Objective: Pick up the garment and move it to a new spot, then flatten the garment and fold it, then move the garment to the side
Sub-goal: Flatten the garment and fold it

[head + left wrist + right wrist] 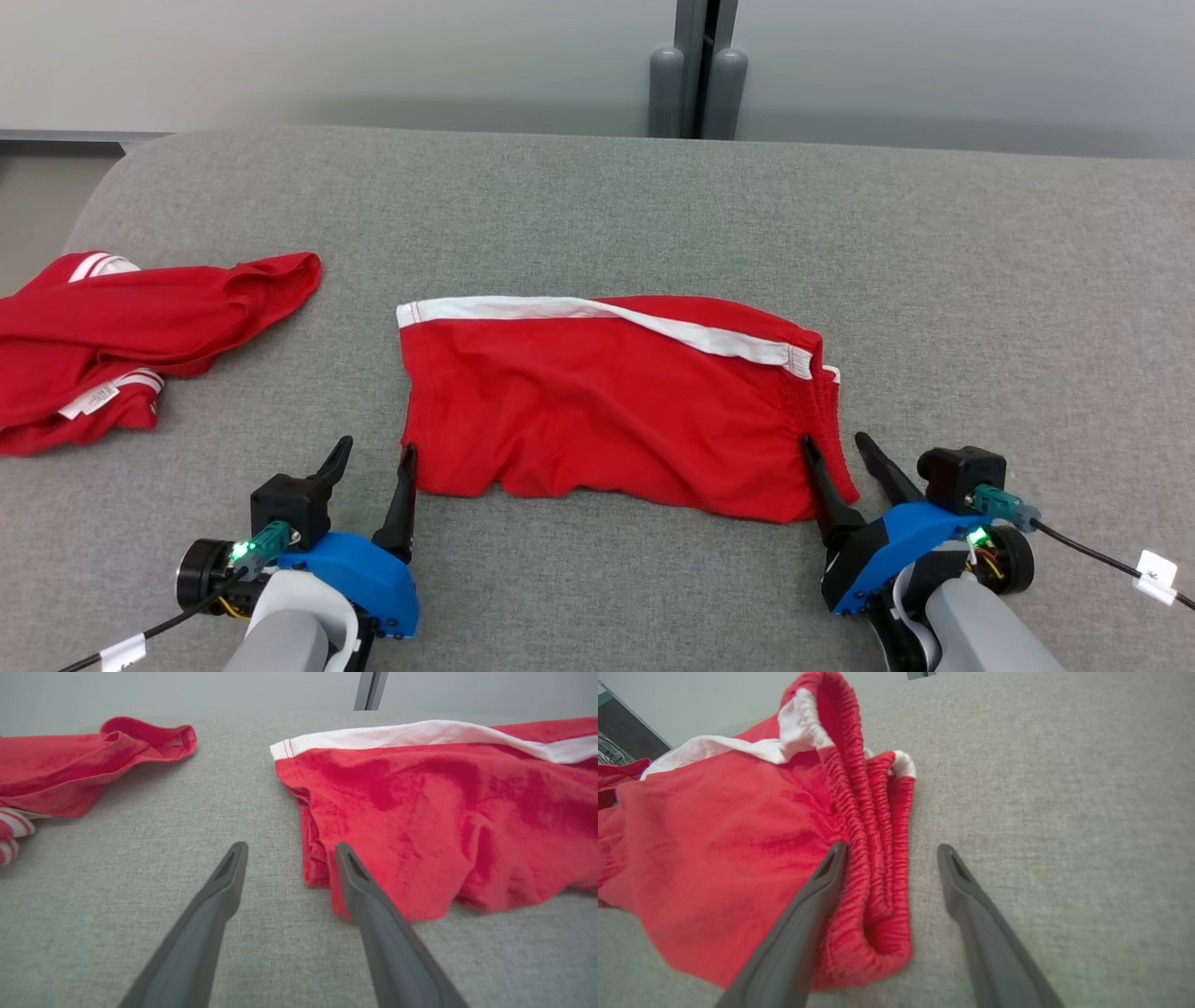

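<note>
Garment [607, 401] lies between the gaping left pincer [376, 446] and right pincer [833, 438].

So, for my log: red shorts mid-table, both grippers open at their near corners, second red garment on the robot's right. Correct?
No: the head view shows the second red garment on the robot's left. The shorts, left gripper and right gripper, both open, are as stated.

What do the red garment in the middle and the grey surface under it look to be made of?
Red garment: soft matte knit, probably cotton jersey; it drapes in limp wrinkles, and its waistband is gathered elastic ribbing. Grey surface: matte woven fabric, like upholstery, with a fine flecked weave.
</note>
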{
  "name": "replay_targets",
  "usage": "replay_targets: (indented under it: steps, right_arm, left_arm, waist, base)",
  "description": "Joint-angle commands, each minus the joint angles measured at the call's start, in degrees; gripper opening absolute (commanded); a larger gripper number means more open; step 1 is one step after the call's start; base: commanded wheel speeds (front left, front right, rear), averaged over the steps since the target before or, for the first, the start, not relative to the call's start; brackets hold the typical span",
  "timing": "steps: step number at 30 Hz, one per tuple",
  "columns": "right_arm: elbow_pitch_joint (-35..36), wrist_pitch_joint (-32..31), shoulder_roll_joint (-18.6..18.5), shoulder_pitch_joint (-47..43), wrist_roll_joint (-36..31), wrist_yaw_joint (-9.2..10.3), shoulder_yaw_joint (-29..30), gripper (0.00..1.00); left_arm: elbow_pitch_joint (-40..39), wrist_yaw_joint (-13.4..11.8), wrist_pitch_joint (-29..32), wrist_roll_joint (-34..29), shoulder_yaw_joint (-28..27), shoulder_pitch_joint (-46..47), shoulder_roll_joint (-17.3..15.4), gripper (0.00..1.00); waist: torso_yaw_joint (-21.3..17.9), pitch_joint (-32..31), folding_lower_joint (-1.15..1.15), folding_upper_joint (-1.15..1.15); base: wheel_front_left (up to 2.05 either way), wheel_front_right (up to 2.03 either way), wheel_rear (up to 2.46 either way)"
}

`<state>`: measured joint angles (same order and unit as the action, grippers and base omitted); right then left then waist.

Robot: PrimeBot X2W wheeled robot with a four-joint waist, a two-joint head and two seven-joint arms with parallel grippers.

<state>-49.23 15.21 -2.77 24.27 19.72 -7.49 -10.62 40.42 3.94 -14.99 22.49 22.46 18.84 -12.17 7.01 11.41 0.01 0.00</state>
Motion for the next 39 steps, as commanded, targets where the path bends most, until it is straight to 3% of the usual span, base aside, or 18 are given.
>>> replay_targets:
  steps: [1, 2, 3, 4, 5, 10, 21, 30, 39]
  right_arm:
    - [-0.83, -0.11, -0.23, -1.22, 0.62, -0.01, -0.29, 1.0]
    - [-1.35, -0.13, -0.2, -2.44, 3.2, -0.01, -1.85, 0.93]
    - [-1.25, -0.18, -0.16, -3.16, 4.84, -0.01, -2.55, 0.69]
    - [-1.03, -0.26, -0.09, -3.63, 6.04, -0.02, -3.33, 0.19]
    - [-0.55, -0.31, -0.04, -3.99, 7.16, -0.02, -4.0, 0.0]
    - [3.85, -0.09, -0.19, -4.56, 9.4, 0.0, -1.95, 0.0]
    - [12.18, -0.04, -0.26, -6.22, 5.46, -0.01, 6.17, 0.0]
    - [19.71, -0.04, -0.2, -3.29, 5.23, -0.02, -2.7, 0.0]
    - [16.61, -0.04, -0.22, 2.49, 6.01, -0.02, -13.4, 0.0]
  left_arm:
    - [-0.27, 0.1, -0.27, -0.4, -0.33, -0.15, 0.32, 1.0]
    - [-0.43, 0.37, -0.27, -1.02, -0.63, -0.32, 0.76, 1.0]
    - [-0.46, 0.48, -0.27, -1.31, -0.75, -0.49, 0.92, 1.0]
    - [-0.56, 0.55, -0.27, -1.61, -0.9, -0.61, 0.96, 1.0]
    - [-0.62, 0.51, -0.27, -1.93, -1.09, -0.74, 1.07, 1.0]
    - [-0.72, 1.04, -0.27, -3.15, -2.25, -1.31, 1.53, 1.0]
    - [-0.98, 1.48, -0.28, -5.42, -3.71, -3.5, 2.97, 1.0]
    - [-0.12, 2.21, -0.28, -6.99, -3.79, -3.37, 4.32, 1.0]
    - [1.16, 3.07, -0.28, -7.9, -2.69, -2.74, 5.74, 1.0]
  waist:
    - [-0.09, -0.01, -0.01, 0.0]
    - [-0.23, -0.15, -0.01, 0.0]
    - [-0.27, -0.26, -0.01, 0.0]
    - [-0.35, -0.32, -0.01, 0.0]
    - [-0.42, -0.39, -0.01, 0.0]
    - [-1.16, -0.7, -0.01, 0.0]
    - [-3.82, -2.27, -0.01, 0.0]
    - [-2.27, -2.83, -0.01, 0.0]
    - [6.52, -2.55, -0.01, 0.0]
  base:
    - [0.0, 0.0, 0.0]
    - [0.0, 0.0, 0.0]
    - [0.0, 0.0, 0.0]
    - [0.0, 0.0, 0.0]
    - [0.0, 0.0, 0.0]
    - [0.0, 0.0, 0.0]
    - [0.0, 0.0, 0.0]
    - [0.0, 0.0, 0.0]
    - [0.0, 0.0, 0.0]
